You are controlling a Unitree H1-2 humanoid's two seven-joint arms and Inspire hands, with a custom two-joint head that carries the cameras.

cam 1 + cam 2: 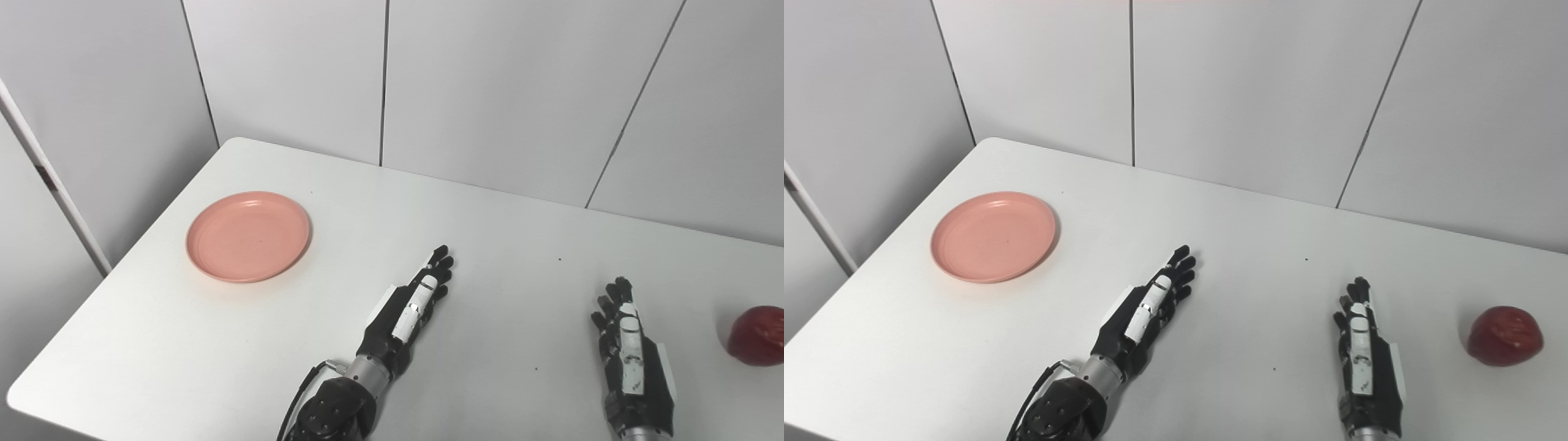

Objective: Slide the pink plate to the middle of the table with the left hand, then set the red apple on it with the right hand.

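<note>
The pink plate lies flat on the white table, over on the left side, near the table's left edge. It has nothing on it. The left hand is near the middle of the table, well apart from the plate, down and to the right of it. This hand holds nothing. Its fingers are stretched out straight and point up and a little to the right, away from the plate.

The red apple sits far to the right, by itself on the table. The right hand is to the left of the apple and not touching it. It holds nothing too, and its fingers reach straight out toward the back of the table.

Between the plate and the left hand there is bare white table. The middle of the table, past both hands, is bare as well. Grey wall panels stand behind the far edge.
</note>
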